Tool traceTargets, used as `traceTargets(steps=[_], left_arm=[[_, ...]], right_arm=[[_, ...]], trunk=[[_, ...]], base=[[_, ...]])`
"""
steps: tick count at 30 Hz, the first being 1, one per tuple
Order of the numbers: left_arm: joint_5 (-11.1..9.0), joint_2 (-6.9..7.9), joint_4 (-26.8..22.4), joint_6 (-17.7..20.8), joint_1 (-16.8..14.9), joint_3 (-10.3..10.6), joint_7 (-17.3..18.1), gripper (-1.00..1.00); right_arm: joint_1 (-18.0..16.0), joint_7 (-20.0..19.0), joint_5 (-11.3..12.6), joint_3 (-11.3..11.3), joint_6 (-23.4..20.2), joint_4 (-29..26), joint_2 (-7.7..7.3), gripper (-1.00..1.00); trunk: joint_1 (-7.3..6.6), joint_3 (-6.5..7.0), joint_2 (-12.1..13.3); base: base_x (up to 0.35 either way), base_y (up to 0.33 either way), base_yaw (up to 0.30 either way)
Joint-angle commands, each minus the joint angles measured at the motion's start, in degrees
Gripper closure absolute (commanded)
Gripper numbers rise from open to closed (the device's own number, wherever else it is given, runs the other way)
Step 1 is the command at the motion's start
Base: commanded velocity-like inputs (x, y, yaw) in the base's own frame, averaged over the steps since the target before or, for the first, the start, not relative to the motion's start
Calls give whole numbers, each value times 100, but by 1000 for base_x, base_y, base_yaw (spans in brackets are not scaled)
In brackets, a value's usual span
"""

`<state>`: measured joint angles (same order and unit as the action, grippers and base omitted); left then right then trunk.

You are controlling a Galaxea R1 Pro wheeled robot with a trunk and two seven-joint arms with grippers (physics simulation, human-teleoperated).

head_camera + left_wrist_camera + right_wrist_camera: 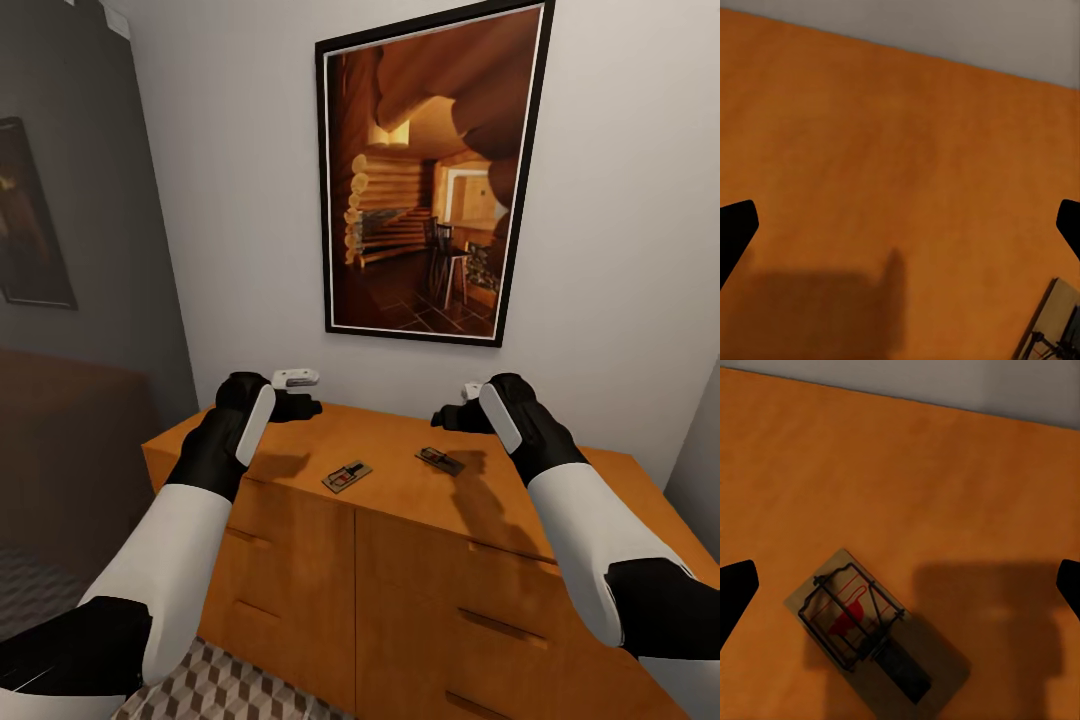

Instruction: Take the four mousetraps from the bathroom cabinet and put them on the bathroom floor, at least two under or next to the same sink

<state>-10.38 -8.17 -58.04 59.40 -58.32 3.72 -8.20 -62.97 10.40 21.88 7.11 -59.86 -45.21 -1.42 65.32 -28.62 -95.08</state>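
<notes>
Two mousetraps lie flat on top of the orange-brown cabinet (300,520): one (347,476) nearer the front edge, the other (440,460) a little further back and to the right. My left gripper (303,405) hovers open above the cabinet top, left of the first trap, whose corner (1057,322) shows in the left wrist view. My right gripper (452,416) hangs open just above and behind the second trap (862,626), which has a black wire bar and a red mark. Both grippers (900,232) (900,592) hold nothing. A patch of cube-pattern bathroom floor (220,680) shows below.
A large framed picture (430,170) hangs on the pale wall behind the cabinet. A dark grey wall with another frame (30,220) stands at the left. Drawer fronts with slot handles (490,625) face me. A grey wall edge (700,460) closes the right side.
</notes>
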Motion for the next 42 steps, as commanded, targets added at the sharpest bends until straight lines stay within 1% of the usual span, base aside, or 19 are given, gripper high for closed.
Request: traceTargets(steps=[1,26,33,42], left_arm=[[-60,0,-4,19,-4,6,-59,-100],[-60,8,-6,19,-4,6,-59,-100],[-60,8,-5,19,-4,6,-64,-100],[-59,10,-5,19,-4,12,-66,-100]], right_arm=[[-5,55,61,27,-14,-5,-7,-100],[-5,82,9,18,-14,4,-26,-100],[-5,85,8,18,-14,11,-39,-100],[-5,81,6,18,-14,12,-47,-100]], trunk=[[0,-7,-4],[0,-7,-4],[0,-1,-4],[0,1,-4]], base=[[0,0,0],[0,0,1],[0,0,116],[0,0,31]])
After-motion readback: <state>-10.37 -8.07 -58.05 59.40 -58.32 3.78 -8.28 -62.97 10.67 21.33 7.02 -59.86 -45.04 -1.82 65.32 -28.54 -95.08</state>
